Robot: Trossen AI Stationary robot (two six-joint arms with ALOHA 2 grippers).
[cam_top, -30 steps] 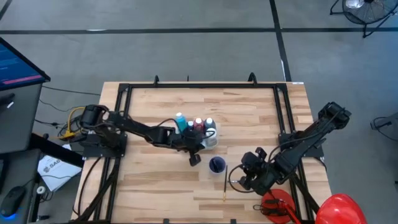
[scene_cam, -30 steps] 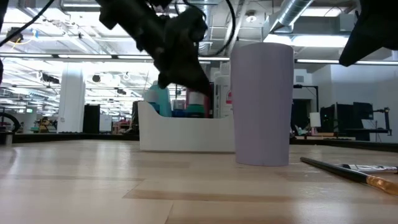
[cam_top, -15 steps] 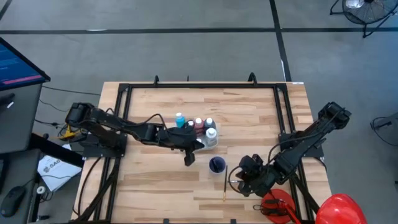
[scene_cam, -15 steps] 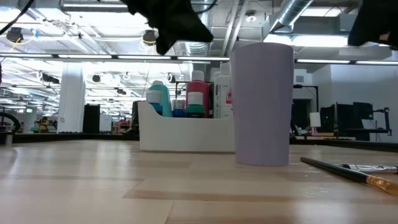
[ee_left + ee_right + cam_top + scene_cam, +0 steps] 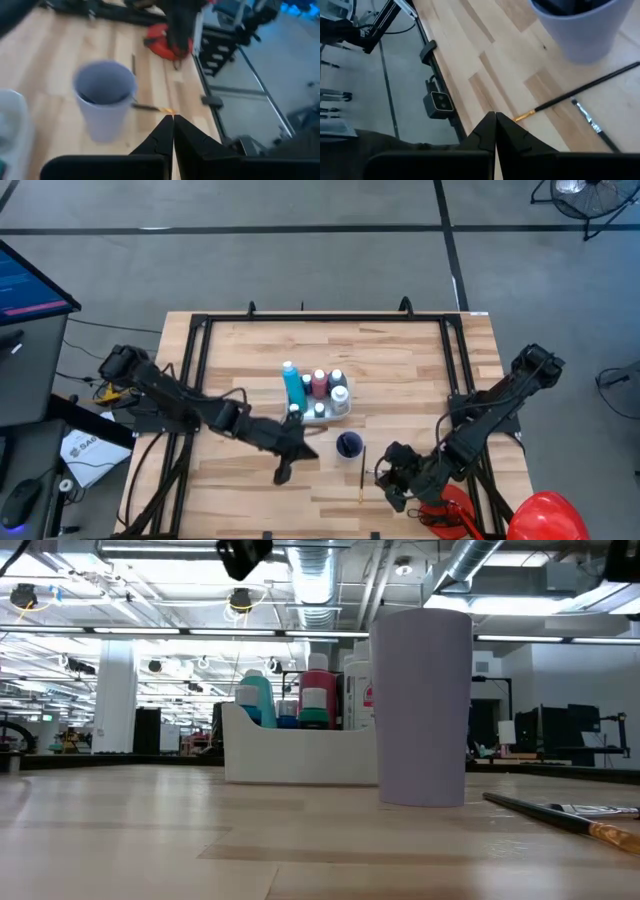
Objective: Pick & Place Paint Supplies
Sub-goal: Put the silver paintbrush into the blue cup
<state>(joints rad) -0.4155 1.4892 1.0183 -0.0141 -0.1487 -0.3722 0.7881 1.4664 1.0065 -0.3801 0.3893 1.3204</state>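
A: What is nearest in the low view?

B: A thin brush (image 5: pixel 560 815) lies flat on the table (image 5: pixel 150 840) at the lower right of the frame. Behind it the lavender cup (image 5: pixel 421 705) stands upright in the middle and hides part of the white tray (image 5: pixel 300 755). In the tray I see a light blue bottle (image 5: pixel 255 700), a red bottle (image 5: pixel 318 695) and a white one with a red label (image 5: pixel 360 690), this last half hidden by the cup.

A: How many from above?

B: One cup (image 5: pixel 348 445), one tray (image 5: pixel 335 410), and about seven bottles in it; the tallest is light blue (image 5: pixel 292 385). The right wrist view shows two brushes just beside the cup: a dark one with a golden ferrule (image 5: pixel 580 92) and a shorter one (image 5: pixel 592 127).

A: And the hands?

B: The left hand (image 5: pixel 283 473) is at the lower centre of the high view, left of the cup, over bare wood. Its fingers are pressed together on nothing. The right hand (image 5: pixel 392 492) is at the lower right, near the brush, and it is also closed and empty. A red dome (image 5: pixel 545 515) and a red tool (image 5: pixel 445 510) sit at the lower right corner.

A: The surface and the room?

B: Light wooden planks with a black frame on a grey floor. Far behind there is a big hall with ceiling ducts and lamps.
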